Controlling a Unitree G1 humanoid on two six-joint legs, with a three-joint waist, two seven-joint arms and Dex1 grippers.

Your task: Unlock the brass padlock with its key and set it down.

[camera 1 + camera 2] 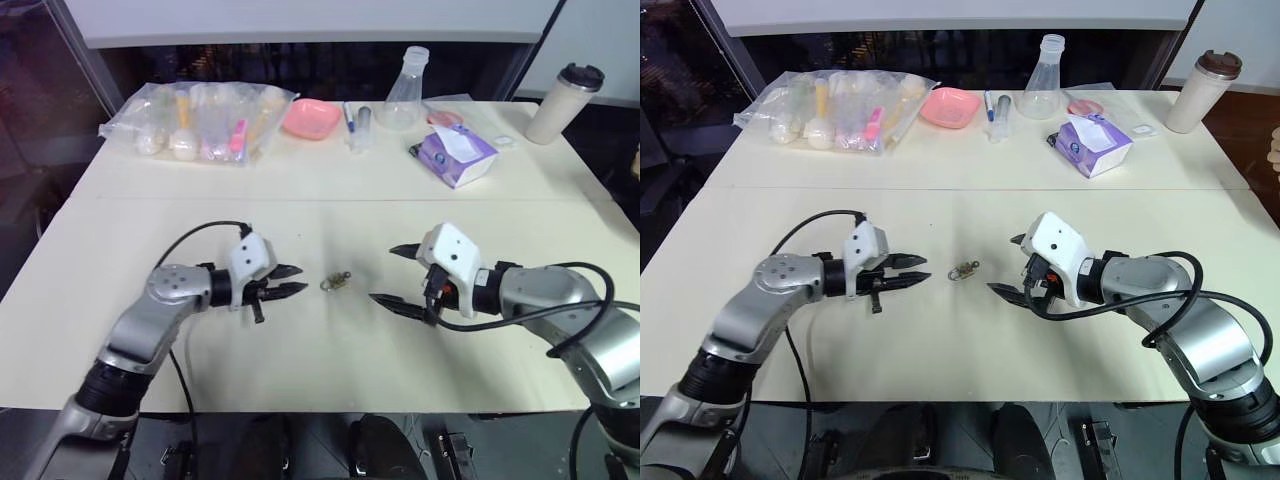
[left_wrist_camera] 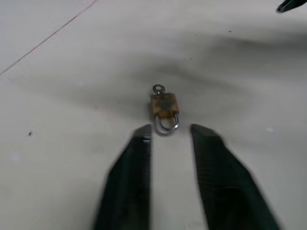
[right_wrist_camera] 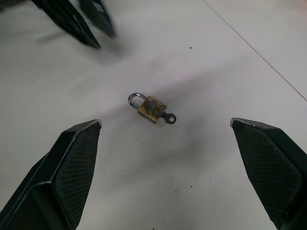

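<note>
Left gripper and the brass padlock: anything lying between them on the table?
Nothing. In the left wrist view only bare table separates the left gripper from the brass padlock, whose shackle end faces it.

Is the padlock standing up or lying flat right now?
Lying flat. The brass padlock rests on its side on the table, shackle toward the left gripper, key sticking out toward the right gripper.

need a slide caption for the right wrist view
Brass padlock with key inserted lies on the table between the open right end effector fingers; left end effector beyond.
</note>
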